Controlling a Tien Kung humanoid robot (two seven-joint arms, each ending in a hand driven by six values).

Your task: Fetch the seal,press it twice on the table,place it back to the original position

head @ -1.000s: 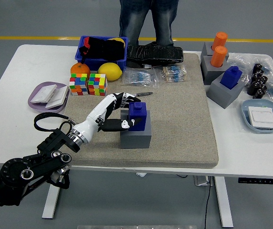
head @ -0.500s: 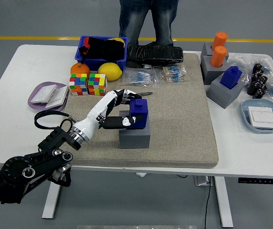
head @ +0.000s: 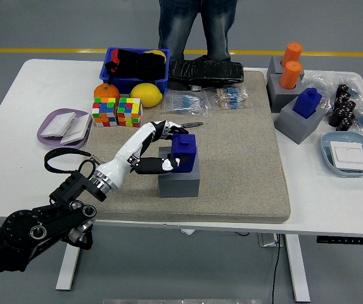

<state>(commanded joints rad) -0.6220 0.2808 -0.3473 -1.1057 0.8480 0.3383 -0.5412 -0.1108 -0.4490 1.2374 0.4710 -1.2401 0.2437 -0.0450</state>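
Head view: the left hand (head: pixel 162 149) reaches in from the lower left over the tan mat (head: pixel 244 164); its fingers (head: pixel 168 128) curl over the top of the blue seal (head: pixel 184 151) and the thumb presses the seal's near side, so the seal is pinched between them; the seal sits upright in the grey holder (head: pixel 179 180) near the mat's left-centre, just right of the palm; compared with half a second ago the seal and hand sit slightly lower, closer into the holder; a person's legs (head: pixel 197 28) stand at the table's far side.
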